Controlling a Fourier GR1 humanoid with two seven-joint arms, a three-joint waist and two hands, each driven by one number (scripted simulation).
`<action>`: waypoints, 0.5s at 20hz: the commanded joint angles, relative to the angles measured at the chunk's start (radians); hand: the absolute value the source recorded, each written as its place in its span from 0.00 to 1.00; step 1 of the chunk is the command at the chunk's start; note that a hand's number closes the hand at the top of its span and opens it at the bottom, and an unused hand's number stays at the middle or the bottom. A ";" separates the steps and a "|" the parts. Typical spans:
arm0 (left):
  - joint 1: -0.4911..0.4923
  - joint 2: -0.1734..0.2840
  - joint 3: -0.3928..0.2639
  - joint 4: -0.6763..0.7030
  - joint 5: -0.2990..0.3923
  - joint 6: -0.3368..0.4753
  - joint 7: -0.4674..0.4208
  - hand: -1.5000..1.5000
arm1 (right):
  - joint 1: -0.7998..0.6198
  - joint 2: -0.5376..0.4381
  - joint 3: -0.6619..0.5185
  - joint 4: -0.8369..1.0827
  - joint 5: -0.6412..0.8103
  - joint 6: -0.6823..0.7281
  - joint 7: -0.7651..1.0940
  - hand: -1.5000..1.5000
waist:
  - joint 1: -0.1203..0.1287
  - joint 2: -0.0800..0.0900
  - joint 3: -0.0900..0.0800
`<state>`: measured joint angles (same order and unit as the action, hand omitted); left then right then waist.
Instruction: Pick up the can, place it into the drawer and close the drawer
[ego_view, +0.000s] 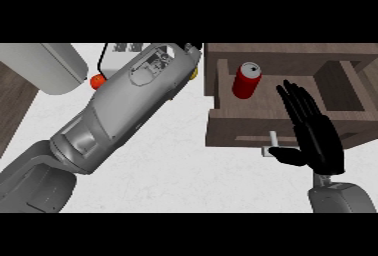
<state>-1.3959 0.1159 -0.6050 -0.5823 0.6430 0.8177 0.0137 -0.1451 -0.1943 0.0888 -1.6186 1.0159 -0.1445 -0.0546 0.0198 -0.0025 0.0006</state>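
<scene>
Left hand hidden; can (247, 80) in drawer (221, 122).

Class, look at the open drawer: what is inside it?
A red can stands inside the drawer. The open right hand covers part of the drawer, so anything beneath it stays hidden.

Can (246, 80) in drawer (221, 120) — right hand (314, 132) (right) beside.
</scene>
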 joint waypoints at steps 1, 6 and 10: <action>0.017 0.054 -0.018 -0.073 -0.035 0.011 0.075 0.00 | -0.115 0.051 -0.023 0.225 0.052 -0.104 -0.004 0.00 | 0.019 0.000 0.000; 0.105 0.140 -0.026 -0.232 -0.052 0.002 0.137 0.00 | -0.142 0.008 -0.089 0.367 0.035 -0.173 -0.086 0.00 | 0.021 -0.001 0.000; 0.137 0.205 -0.038 -0.312 -0.071 -0.010 0.174 0.00 | -0.244 0.029 -0.091 0.491 0.102 -0.219 -0.058 0.00 | 0.035 0.000 0.000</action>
<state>-1.3007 0.2624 -0.6371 -0.8151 0.5865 0.8181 0.1525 -0.3427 -0.1847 0.0086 -1.2857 1.0873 -0.3155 -0.1110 0.0466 -0.0206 -0.0193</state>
